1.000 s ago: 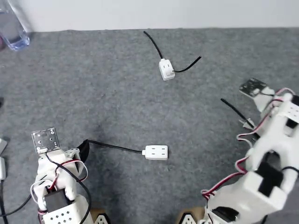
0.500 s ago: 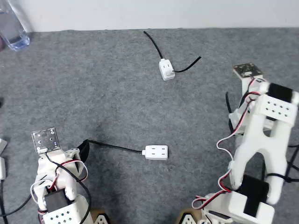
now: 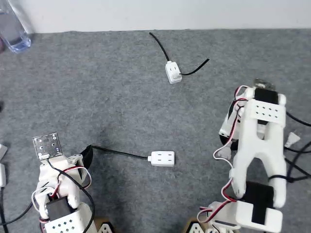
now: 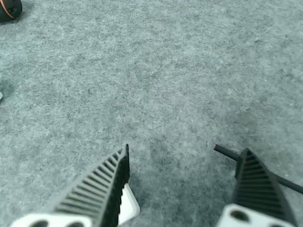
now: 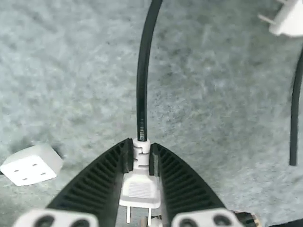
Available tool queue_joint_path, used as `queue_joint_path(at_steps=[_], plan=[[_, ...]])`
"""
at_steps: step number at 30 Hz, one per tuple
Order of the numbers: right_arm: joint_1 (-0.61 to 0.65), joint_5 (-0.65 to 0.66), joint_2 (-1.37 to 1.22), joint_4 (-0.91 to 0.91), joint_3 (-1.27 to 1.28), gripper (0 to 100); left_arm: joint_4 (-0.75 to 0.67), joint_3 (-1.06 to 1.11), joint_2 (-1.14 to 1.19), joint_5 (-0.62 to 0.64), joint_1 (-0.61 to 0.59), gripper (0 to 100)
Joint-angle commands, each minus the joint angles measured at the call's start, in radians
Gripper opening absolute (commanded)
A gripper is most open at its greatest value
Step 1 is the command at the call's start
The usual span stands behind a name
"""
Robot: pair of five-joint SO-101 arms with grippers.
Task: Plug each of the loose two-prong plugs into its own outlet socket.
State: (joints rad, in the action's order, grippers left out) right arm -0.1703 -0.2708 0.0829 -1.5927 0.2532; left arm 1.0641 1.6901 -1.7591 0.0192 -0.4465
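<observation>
White plastic is showing between the closed-in jaws of the right gripper (image 5: 140,144). It is holding the two-prong plug (image 5: 138,187) by the neck. The plug is lying lengthwise along the fingers, prongs pointing back toward the wrist, and its black cord (image 5: 143,80) is running straight out ahead over the grey carpet (image 5: 213,94). That is what I am watching: as I am judging it, the prongs are facing away from anything the arm could push toward, so the plug is needing a turn before it goes in. A white socket block (image 5: 31,164) is lying off to one side of the gripper, well apart from the plug, slots up; I cannot tell which of the two it is. From above, the near socket (image 3: 163,158) is lying between the arms and the far socket (image 3: 172,72) is lying toward the wall. The right arm (image 3: 262,126) is hanging over its own side of the table, gripper pointing down. The left gripper (image 4: 185,151) is sitting low, jaws spread wide and holding nothing, with a socket cord (image 4: 227,152) passing just beside one finger.
</observation>
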Motion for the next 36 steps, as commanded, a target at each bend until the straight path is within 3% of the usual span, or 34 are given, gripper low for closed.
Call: queue_joint_path(at_steps=[1,6,14,20,24,27,30,36], plan=[[0.064,-0.051,0.044,0.036,0.011,0.9,-0.023,-0.004,0.000,0.000,0.005,34],[0.091,-0.230,0.044,0.202,0.130,0.8,-0.023,-0.004,0.000,0.000,0.005,34],[0.091,-0.341,0.044,0.522,0.377,0.8,-0.026,-0.004,0.000,0.000,0.005,34],[0.090,-0.448,0.044,0.616,0.470,0.7,-0.026,-0.004,0.000,0.000,0.005,34],[0.093,-0.427,0.054,0.619,0.468,0.9,-0.026,-0.004,0.000,0.000,0.005,34],[0.097,-0.262,0.056,0.611,0.466,1.3,-0.026,-0.004,0.000,0.000,0.005,34],[0.133,-0.187,0.056,0.575,0.466,8.7,-0.026,-0.004,-0.002,0.000,0.005,34],[0.234,-0.181,0.056,0.423,0.465,39.6,-0.026,-0.004,-0.003,0.000,0.005,34]])
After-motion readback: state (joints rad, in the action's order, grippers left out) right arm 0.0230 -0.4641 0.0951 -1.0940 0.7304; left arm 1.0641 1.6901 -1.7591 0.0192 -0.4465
